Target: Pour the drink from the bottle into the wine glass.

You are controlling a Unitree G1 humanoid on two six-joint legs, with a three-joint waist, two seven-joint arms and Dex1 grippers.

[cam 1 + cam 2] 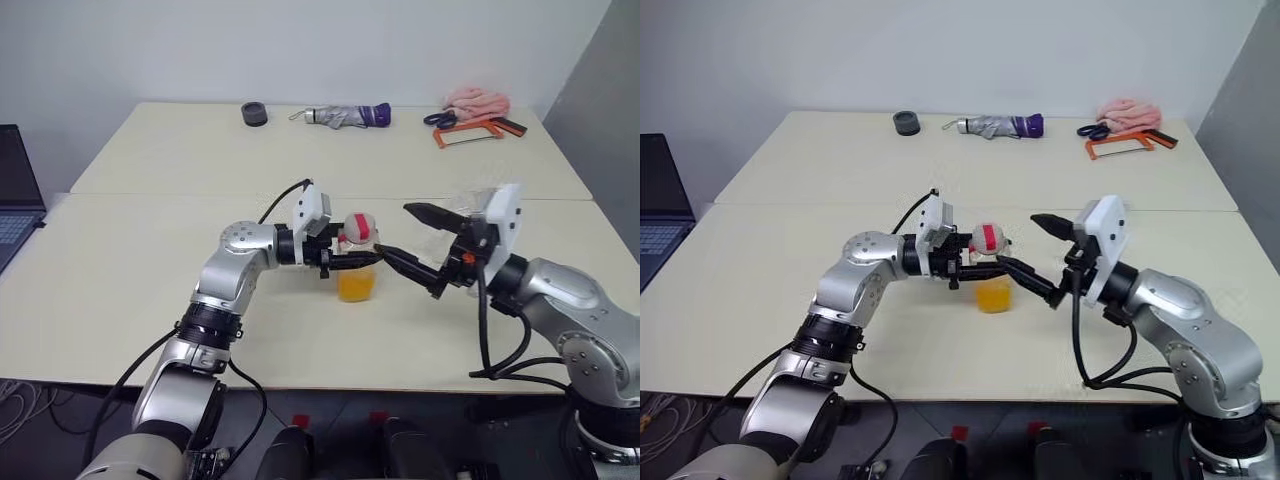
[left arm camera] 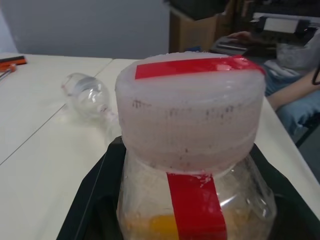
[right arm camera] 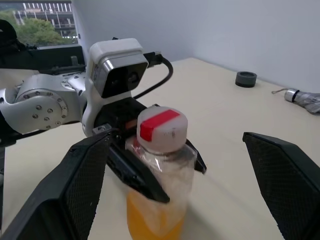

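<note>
The bottle (image 1: 357, 262) is the thing to watch here, and I place everything else from it. It stands upright, a little above the surface (image 1: 120, 300) as it seems to me, with its red-and-white cap (image 3: 161, 129) still on, so no pouring has begun. The drink (image 1: 357, 286) fills only the lower part of the bottle. The left claw (image 1: 350, 262) comes to the bottle from the left side and is clenched on its shoulder, just under the cap, one black finger on each side. The right claw (image 1: 418, 245) stands just to the right of the bottle, its fingers spread wide and holding nothing; the bottle is in front of the gap between them, not inside a grasp. My judgement is that the cap must be taken off next, and this is probably the work of the right claw. The wine glass (image 2: 86, 95) is behind the bottle and to the right of it, lying on its side on the surface. It must be set upright before it can receive the drink. So nearly the whole task is left.
</note>
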